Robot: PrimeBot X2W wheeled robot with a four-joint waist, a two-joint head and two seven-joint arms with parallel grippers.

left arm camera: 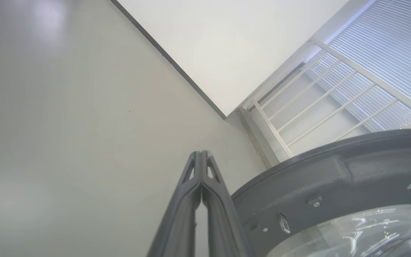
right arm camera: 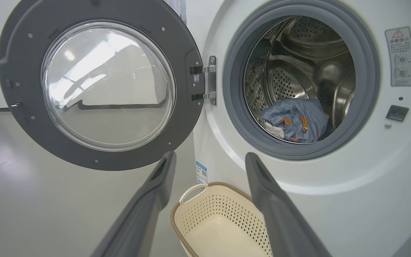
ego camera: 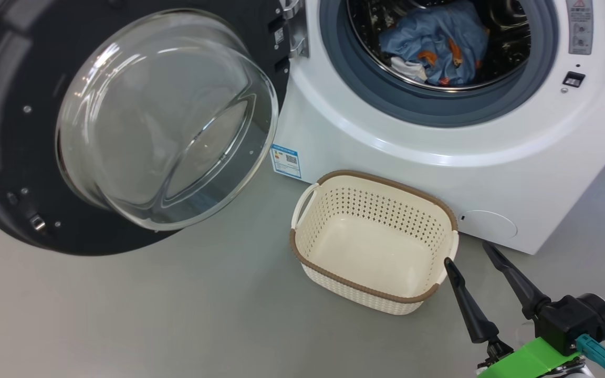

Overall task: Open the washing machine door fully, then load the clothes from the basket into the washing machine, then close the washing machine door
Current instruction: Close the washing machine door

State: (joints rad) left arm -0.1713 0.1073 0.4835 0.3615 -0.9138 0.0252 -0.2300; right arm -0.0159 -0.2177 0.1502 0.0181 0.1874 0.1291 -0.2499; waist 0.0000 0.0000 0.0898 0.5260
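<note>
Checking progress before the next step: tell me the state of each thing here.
Door: wide open.
Clothes: inside the washing machine.
Basket: empty, upright.
Left pincer: shut, empty.
Right pincer: open, empty.

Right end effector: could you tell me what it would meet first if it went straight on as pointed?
Probably the white front of the washing machine, below the hinge, passing above the basket; depth is uncertain.

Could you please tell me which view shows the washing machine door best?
The right wrist view: nearly the whole washing machine door faces it, open. The head view crops its rim at left and top; the left wrist view catches part of rim and glass.
</note>
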